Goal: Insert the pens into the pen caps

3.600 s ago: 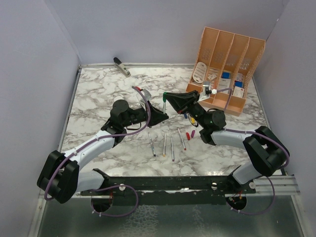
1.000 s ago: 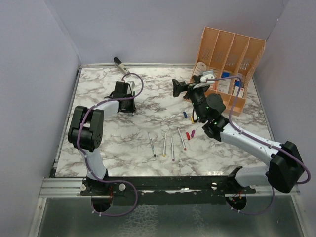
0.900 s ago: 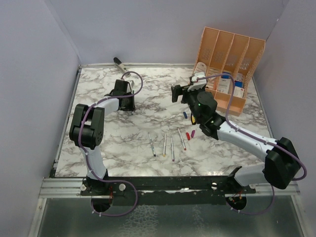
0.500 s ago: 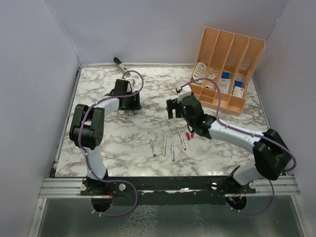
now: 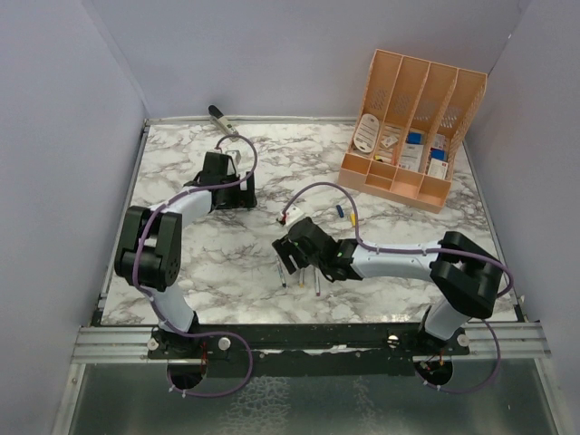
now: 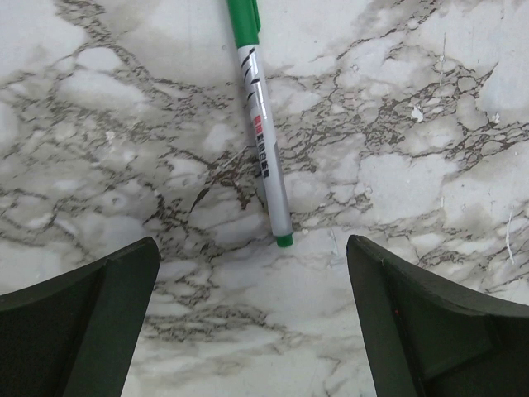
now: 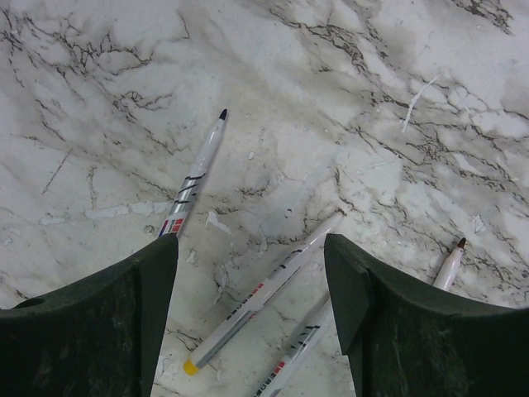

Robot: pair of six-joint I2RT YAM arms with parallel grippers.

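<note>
The grey-veined white marble worktop (image 5: 181, 263) carries a green-capped pen (image 6: 263, 141) left of centre, several uncapped pens (image 7: 192, 178) close together near the front middle, small caps (image 5: 339, 211) behind them, an orange organiser (image 5: 399, 181) far right, and a stapler-like object (image 5: 222, 120) at the far-left edge.

I'm looking into a lab test cell: a marble-patterned table (image 5: 172, 149) boxed in by plain lilac walls (image 5: 63, 109), with an orange desk organiser (image 5: 410, 188).

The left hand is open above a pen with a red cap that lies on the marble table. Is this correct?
No: the cap is green, not red, as the left wrist view shows. The left hand is open above that pen, which lies on the marble table.
</note>
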